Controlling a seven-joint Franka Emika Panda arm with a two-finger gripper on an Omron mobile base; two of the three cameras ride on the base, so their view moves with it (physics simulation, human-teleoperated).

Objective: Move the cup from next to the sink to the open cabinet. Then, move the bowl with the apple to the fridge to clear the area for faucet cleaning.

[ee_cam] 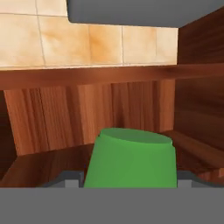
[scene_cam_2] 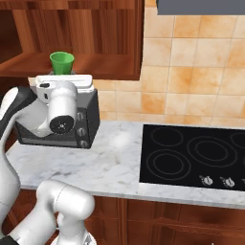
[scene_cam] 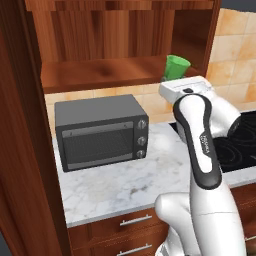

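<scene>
The bright green cup (scene_cam: 178, 65) (scene_cam_2: 62, 61) (ee_cam: 131, 162) is upright in the air in front of the open cabinet. My gripper (scene_cam: 175, 78) (scene_cam_2: 62, 73) (ee_cam: 130, 182) reaches up from below the shelf and is shut on the cup. In the hand view a grey fingertip (ee_cam: 71, 179) shows at either side of the cup's lower part. The cup's base does not touch the shelf board. The sink, faucet, bowl, apple and fridge are out of view.
A dark grey toaster oven (scene_cam: 100, 131) (scene_cam_2: 86, 122) stands on the marble counter (scene_cam: 125, 187) under the shelf. A black cooktop (scene_cam_2: 191, 158) lies to the right, with a range hood (scene_cam_2: 201, 5) above it. Drawers with bar handles (scene_cam: 135, 220) are below the counter.
</scene>
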